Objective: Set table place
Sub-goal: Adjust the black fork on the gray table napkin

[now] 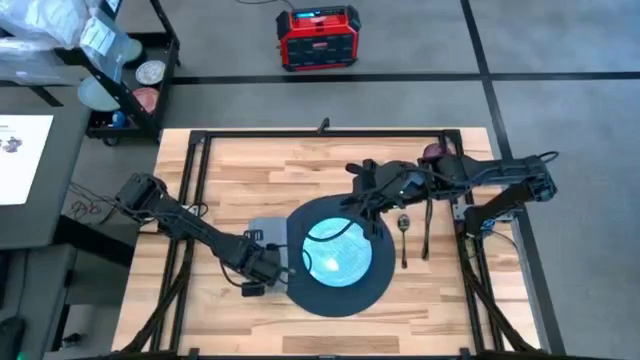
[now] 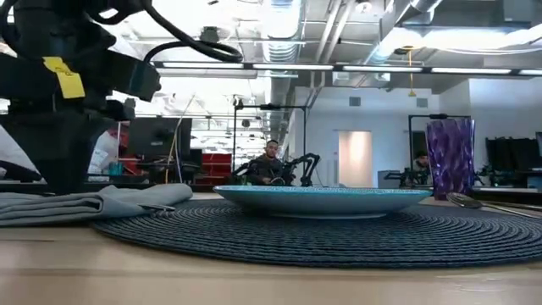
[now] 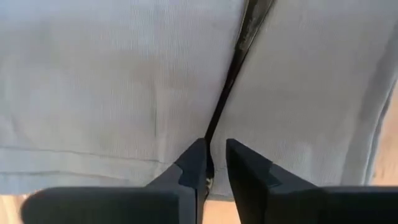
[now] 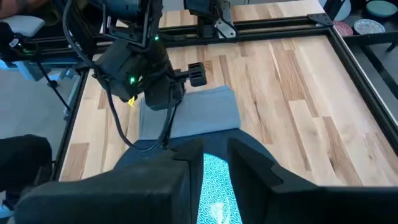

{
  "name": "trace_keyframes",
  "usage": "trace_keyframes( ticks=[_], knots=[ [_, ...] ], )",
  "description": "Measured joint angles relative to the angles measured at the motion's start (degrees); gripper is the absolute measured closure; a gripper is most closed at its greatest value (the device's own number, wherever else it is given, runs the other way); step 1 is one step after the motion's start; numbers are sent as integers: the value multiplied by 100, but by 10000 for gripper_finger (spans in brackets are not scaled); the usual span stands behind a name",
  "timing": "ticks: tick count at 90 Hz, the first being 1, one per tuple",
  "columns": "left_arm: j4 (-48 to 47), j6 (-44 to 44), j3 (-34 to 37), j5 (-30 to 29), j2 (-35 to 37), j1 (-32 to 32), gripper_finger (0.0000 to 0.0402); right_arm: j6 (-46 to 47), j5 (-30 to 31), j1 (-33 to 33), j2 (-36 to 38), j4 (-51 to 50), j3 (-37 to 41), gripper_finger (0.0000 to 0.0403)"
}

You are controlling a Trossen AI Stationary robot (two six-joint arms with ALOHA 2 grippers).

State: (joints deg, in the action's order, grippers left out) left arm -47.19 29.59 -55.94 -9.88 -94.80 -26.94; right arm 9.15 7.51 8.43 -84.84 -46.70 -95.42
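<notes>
A grey napkin [image 1: 256,228] lies on the wooden table just left of the dark round mat [image 1: 335,297], which carries the teal plate [image 1: 335,255]. A thin dark fork [image 3: 233,68] lies along the napkin. My left gripper [image 3: 215,155] stands over the napkin's near part, open a little around the fork. My right gripper [image 4: 216,163] hovers a little open over the plate's far rim [image 1: 362,205], touching nothing. A spoon [image 1: 403,235] and a knife [image 1: 426,225] lie on the table right of the mat. The purple cup [image 1: 432,152] stands at the far right. My left gripper has the fork's slender end [image 3: 209,140] between its two parted fingertips, coming from above and pointing down. The fork runs away from the fingers, its length resting on the napkin [image 3: 112,93].
A black tube frame [image 1: 320,133] borders the tabletop. A dark side desk [image 1: 30,150] stands off the left edge and a red box [image 1: 318,38] sits on the floor beyond the far edge. Bare wood [image 1: 420,310] shows toward the near right.
</notes>
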Motion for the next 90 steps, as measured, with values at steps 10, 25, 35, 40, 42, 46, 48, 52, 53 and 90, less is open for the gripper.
trace_keyframes(
  ticks=[10,25,35,40,42,46,48,52,53,90],
  knots=[
    [39,-4,0,-137,0,0,338,-1,0,0,0,0,0,341],
    [49,-23,-1,-114,0,17,325,-6,0,0,0,0,0,341],
    [85,-42,0,-65,0,17,324,-15,0,0,0,0,0,341],
    [82,-40,0,-60,0,17,324,-17,0,0,0,0,0,341],
    [84,-40,-2,-57,0,17,324,-16,0,0,0,0,0,341],
    [81,-38,0,-50,0,17,324,-16,0,0,0,0,0,341],
    [80,-37,0,-40,0,17,324,-15,0,0,0,0,0,341],
    [87,-37,0,12,0,17,324,-15,0,0,0,0,0,341],
    [90,-37,0,29,0,17,324,-15,0,0,0,0,0,341],
    [164,37,0,15,0,72,324,-302,290,175,246,725,380,341]
  ],
)
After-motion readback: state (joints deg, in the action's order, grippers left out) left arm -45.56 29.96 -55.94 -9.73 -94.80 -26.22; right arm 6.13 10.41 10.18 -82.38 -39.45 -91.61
